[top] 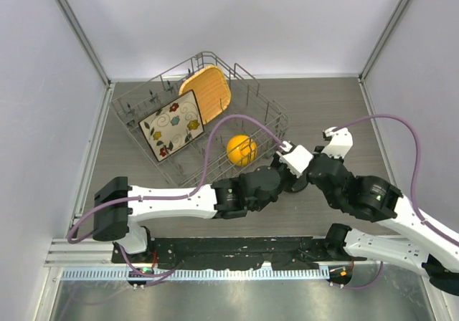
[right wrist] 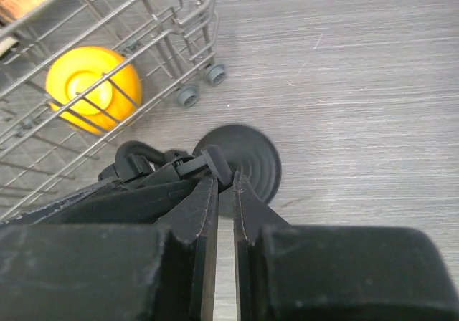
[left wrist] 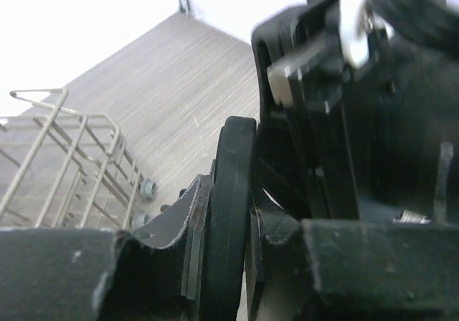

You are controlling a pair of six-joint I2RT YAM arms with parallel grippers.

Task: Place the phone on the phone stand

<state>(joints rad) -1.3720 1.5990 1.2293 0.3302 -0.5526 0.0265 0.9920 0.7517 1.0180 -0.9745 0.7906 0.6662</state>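
My left gripper [top: 283, 172] is shut on the phone [left wrist: 229, 156], a black slab seen edge-on between its pads. In the right wrist view the phone's end [right wrist: 219, 162] sits just above the phone stand [right wrist: 252, 156], whose round black disc base rests on the table. My right gripper [right wrist: 224, 181] has its jaws almost together with a thin slit between them. Its tips are at the stand, right beside the phone's end. The stand's stem and head are hidden behind the fingers. In the top view both grippers meet over the stand [top: 294, 183], with the right gripper [top: 301, 170] on the right.
A wire dish rack [top: 267, 104] stands just left of the stand, its wheeled feet [right wrist: 188, 95] close by. It holds an orange bowl [top: 242, 150], a floral square plate [top: 172, 125] and an orange woven tray [top: 206, 90]. Grey walls close in both sides.
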